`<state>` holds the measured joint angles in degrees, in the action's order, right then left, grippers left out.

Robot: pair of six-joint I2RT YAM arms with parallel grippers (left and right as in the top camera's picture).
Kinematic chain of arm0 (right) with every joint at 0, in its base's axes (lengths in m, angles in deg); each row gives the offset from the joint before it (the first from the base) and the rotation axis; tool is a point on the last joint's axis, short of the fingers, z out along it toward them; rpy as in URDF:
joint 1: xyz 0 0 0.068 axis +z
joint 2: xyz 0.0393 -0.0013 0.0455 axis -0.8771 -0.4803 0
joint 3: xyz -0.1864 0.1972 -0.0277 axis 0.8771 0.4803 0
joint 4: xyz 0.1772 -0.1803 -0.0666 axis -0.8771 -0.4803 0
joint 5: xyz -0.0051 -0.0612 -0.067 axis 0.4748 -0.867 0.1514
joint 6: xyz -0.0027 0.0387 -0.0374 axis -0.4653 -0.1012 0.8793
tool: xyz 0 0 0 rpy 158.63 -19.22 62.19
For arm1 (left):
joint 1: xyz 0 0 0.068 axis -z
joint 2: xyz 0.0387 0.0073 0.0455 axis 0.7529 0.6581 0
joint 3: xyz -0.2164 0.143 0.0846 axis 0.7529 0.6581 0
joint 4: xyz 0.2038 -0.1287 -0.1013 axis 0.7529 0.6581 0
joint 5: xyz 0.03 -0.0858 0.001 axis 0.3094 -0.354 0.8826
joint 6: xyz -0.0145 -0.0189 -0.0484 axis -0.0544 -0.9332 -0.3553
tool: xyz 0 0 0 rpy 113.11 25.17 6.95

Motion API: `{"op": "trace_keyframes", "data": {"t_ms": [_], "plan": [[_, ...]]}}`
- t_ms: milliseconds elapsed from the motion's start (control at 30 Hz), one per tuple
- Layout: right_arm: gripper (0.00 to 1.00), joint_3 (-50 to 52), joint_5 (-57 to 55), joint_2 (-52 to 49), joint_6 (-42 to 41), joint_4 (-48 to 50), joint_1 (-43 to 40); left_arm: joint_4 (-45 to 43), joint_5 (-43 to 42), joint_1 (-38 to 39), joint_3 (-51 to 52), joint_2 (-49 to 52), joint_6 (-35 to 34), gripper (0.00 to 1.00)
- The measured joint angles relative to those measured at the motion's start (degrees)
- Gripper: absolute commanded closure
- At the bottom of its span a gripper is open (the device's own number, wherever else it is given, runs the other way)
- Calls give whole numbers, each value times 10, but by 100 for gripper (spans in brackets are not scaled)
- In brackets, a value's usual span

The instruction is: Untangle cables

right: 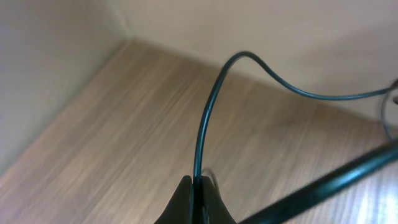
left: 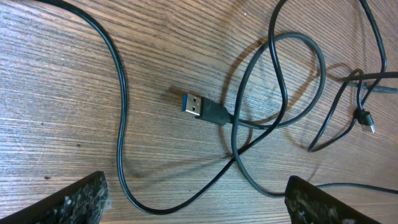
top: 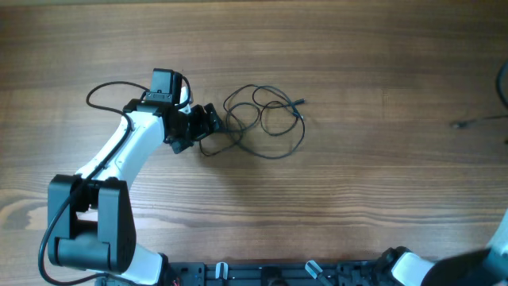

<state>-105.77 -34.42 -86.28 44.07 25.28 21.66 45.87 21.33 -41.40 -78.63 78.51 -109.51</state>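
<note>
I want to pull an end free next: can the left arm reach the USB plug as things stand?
Probably yes. The open left gripper hangs just above the USB plug, which lies bare on the table; cable loops cross its cord, not the plug itself.

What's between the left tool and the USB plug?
One black cable loop lies between left tool and plug; the left wrist view shows it.
</note>
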Motion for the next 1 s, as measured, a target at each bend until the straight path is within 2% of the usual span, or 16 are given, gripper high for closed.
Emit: {"op": "trace_keyframes", "data": {"t_ms": [67, 133, 167, 200, 233, 433, 500, 567, 667, 733, 800, 900, 1000], "plan": [[96, 0, 80, -50, 39, -10, 0, 2, 0, 0, 0, 0, 0, 7], [94, 0, 219, -118, 93, -38, 0, 4, 0, 0, 0, 0, 0, 7], [64, 0, 257, -135, 103, -58, 2, 4, 0, 0, 0, 0, 0, 7], [23, 0, 285, -150, 111, -83, 5, 5, 0, 0, 0, 0, 0, 7], [0, 0, 299, -159, 115, -93, 8, 4, 0, 0, 0, 0, 0, 7], [0, 0, 347, -169, 110, -108, 14, 6, 0, 0, 0, 0, 0, 7], [0, 0, 353, -169, 111, -150, 14, 5, 0, 0, 0, 0, 0, 7], [0, 0, 347, -169, 101, -261, 14, 5, 0, 0, 0, 0, 0, 7], [0, 0, 263, -170, 42, -365, 17, 6, 0, 0, 0, -1, 0, 7], [0, 0, 180, -169, -13, -388, 19, 6, 0, 0, 0, -1, 0, 7], [0, 0, 183, -169, -24, -376, 19, 6, 0, 0, 0, -1, 0, 7], [0, 0, 310, -169, 44, -333, 31, 5, 0, 0, 0, -1, 0, 7], [0, 0, 354, -169, 106, -309, 113, 5, 0, 0, 0, -1, 0, 6]]}}
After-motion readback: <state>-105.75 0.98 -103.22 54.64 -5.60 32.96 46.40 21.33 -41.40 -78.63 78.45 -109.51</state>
